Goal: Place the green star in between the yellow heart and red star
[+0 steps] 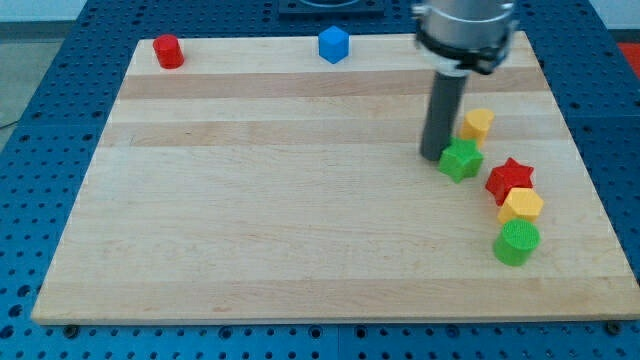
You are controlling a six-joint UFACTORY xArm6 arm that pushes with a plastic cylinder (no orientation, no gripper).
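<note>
Rod end, not jaws: my tip [436, 157] rests on the surface [270, 210] with nothing held, touching or just beside the green star [461, 159], which lies at its 3 o'clock.

Count: seven blocks in all, namely two red, two green, two yellow and one blue.

Right-hand cluster, five blocks:
- The green star sits at the cluster's 10 o'clock end.
- An upper yellow block [478, 124] lies at 1 o'clock from the green star, near it but apart.
- A red star [510, 178] lies at 4 o'clock from the green star, just beside it.
- A lower yellow block [521, 206] touches the red star at that star's 5 o'clock.
- A green cylinder [516, 243] sits at 6 o'clock from the lower yellow block, touching it or nearly so.

Far edge, two blocks: a red cylinder [168, 51] at the surface's 11 o'clock corner and a blue cube [333, 45] near 12 o'clock, both well apart from the cluster.

Obstruction: the rod stands on the green star's 9 o'clock side, and the red star flanks it at 4 o'clock.

Limits: the arm's housing [466, 30] is cut off at the view's top. The yellow blocks' outlines are clear enough to say that the upper one is the heart.
</note>
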